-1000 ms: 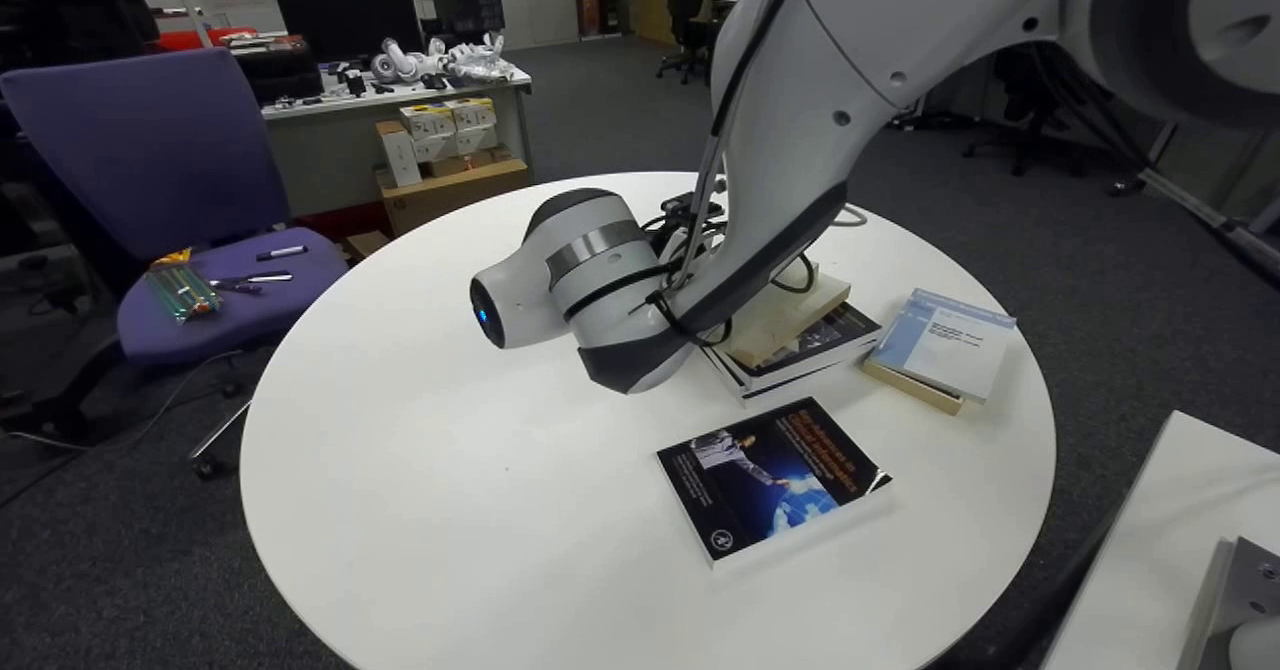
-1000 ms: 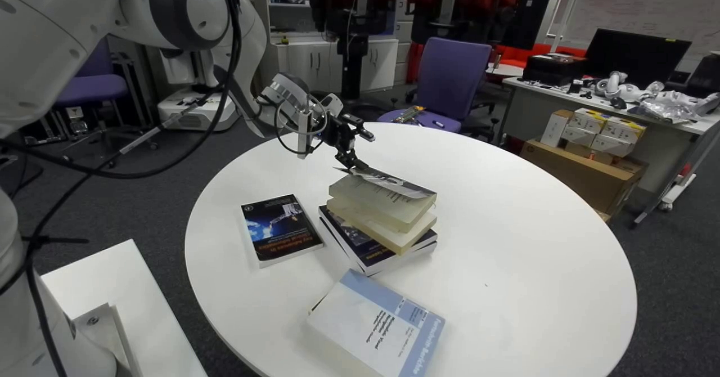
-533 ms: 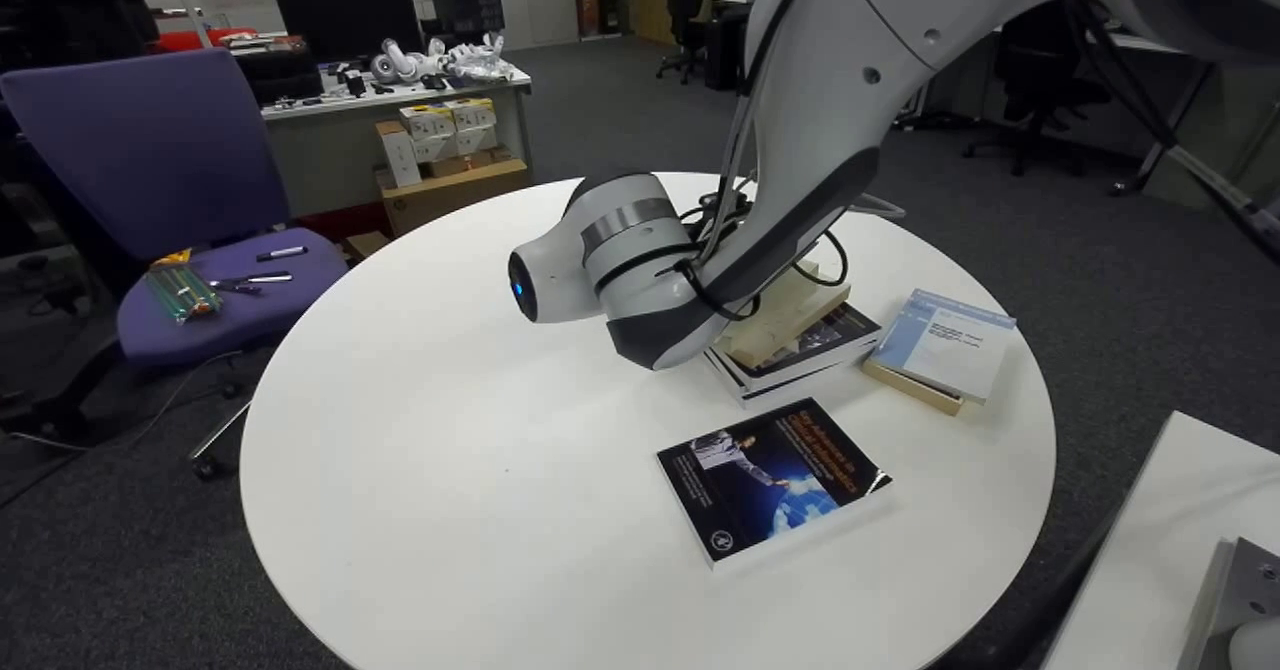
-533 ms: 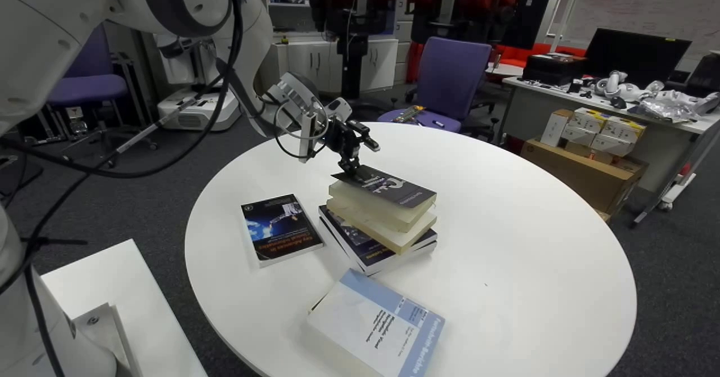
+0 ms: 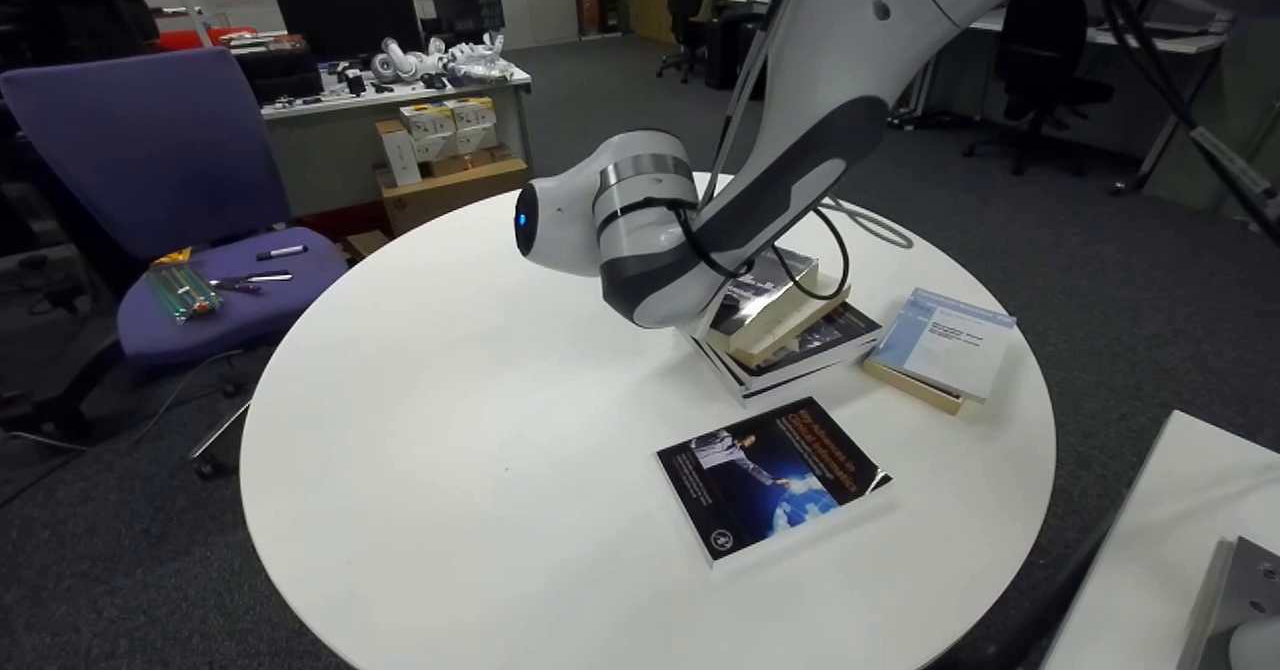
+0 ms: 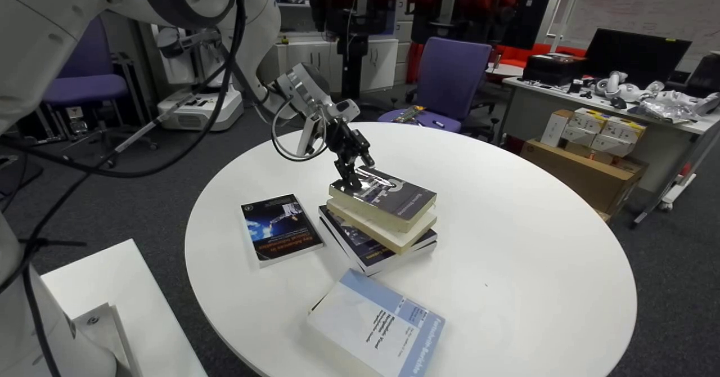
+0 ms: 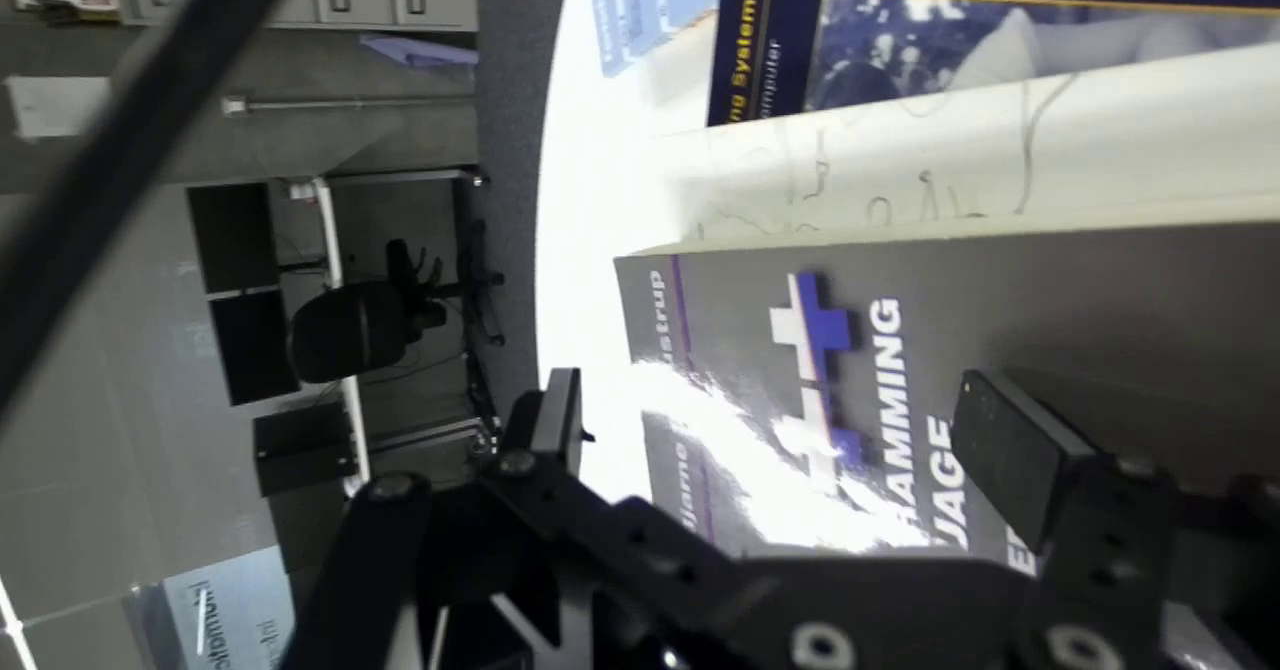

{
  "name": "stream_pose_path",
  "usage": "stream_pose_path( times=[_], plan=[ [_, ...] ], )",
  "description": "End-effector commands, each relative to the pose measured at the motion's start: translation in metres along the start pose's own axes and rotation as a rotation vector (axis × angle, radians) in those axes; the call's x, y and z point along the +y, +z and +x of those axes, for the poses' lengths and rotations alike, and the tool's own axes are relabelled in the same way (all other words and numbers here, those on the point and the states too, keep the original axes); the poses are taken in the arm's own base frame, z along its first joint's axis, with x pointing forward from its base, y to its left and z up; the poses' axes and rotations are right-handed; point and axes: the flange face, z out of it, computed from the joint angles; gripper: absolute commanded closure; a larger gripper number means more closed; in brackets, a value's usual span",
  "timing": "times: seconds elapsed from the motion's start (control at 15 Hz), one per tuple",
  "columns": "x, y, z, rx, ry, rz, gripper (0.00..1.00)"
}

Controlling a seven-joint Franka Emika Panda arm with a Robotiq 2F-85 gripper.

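Note:
My gripper is open at the far end of a book stack; its jaws stand wide apart in the wrist view with nothing between them. Below them is the glossy dark grey cover of a programming book, which lies on top; the cover has white letters. Whether the fingertips touch it I cannot tell. Under it sit a cream block of pages and a dark blue book, also in the wrist view. In an exterior view the arm hides the gripper, and the dark grey book is partly covered.
A black and blue book lies flat beside the stack. A light blue and white book rests on a cream one. All are on a round white table. Cables hang from the arm. A purple chair stands near.
One second ago the top cover was raised at the gripper with pages showing beneath; now it lies down flat. The gripper has tilted steeper and its fingertips are lower, over the cover.

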Motion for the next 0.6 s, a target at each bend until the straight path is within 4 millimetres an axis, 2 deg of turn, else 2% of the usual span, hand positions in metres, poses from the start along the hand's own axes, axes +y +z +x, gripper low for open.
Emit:
stream_pose_path(
  times=[0.0, 0.53],
  plan=[
    [0.028, 0.0, 0.009, 0.001, 0.026, 0.191, 0.0],
    [0.066, -0.005, 0.049, 0.122, 0.102, 0.619, 0.0]
  ],
)
